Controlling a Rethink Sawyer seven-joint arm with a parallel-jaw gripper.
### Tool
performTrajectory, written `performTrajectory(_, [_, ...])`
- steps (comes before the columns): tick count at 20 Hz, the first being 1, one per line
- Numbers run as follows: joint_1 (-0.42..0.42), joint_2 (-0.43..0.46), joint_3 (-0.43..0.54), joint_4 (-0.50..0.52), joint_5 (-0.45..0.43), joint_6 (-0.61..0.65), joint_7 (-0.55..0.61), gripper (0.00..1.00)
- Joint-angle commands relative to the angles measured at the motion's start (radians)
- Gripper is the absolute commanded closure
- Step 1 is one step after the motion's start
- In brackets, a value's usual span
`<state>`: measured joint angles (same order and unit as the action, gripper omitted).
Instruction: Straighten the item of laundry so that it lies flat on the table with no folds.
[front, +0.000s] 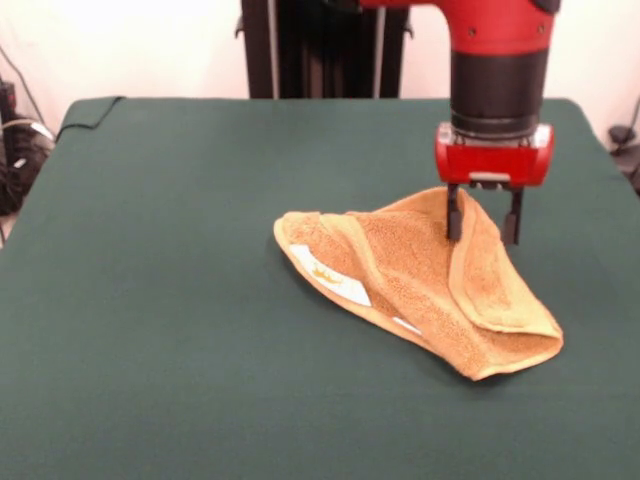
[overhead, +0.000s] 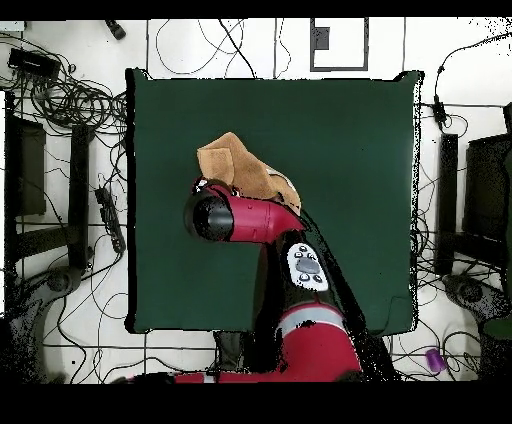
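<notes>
The item of laundry (front: 420, 275), an orange-tan terry towel, lies crumpled and folded over itself on the dark green table (front: 150, 260), right of centre. A white label (front: 330, 272) shows on its turned-up left flap. My gripper (front: 483, 228) hangs over the towel's raised far edge. Its two black fingers (front: 454, 215) are open and straddle that edge. I cannot tell whether they touch the cloth. In the overhead view the towel (overhead: 240, 165) lies in the table's (overhead: 350, 150) upper-middle part, and the arm's red wrist (overhead: 225, 217) hides the gripper and the towel's near part.
Green cloth stretches wide to the left of and in front of the towel in the front view. The cover bunches at the far left corner (front: 90, 108). Cables (overhead: 70, 100) and dark equipment (overhead: 25, 165) ring the table on the floor.
</notes>
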<state>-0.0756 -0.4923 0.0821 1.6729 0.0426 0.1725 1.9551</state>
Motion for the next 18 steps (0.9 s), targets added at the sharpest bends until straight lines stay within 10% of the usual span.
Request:
performTrajectory(1, [0.045, 0.128, 0.026, -0.052, -0.017, -0.051, 0.112, 0.0])
performTrajectory(4, [0.044, 0.127, 0.026, -0.053, -0.015, -0.044, 0.108, 0.0])
performTrajectory(5, [0.05, 0.127, 0.017, -0.055, -0.01, -0.038, 0.111, 1.0])
performTrajectory(18, [0.06, 0.114, -0.005, -0.078, 0.007, 0.02, 0.109, 1.0])
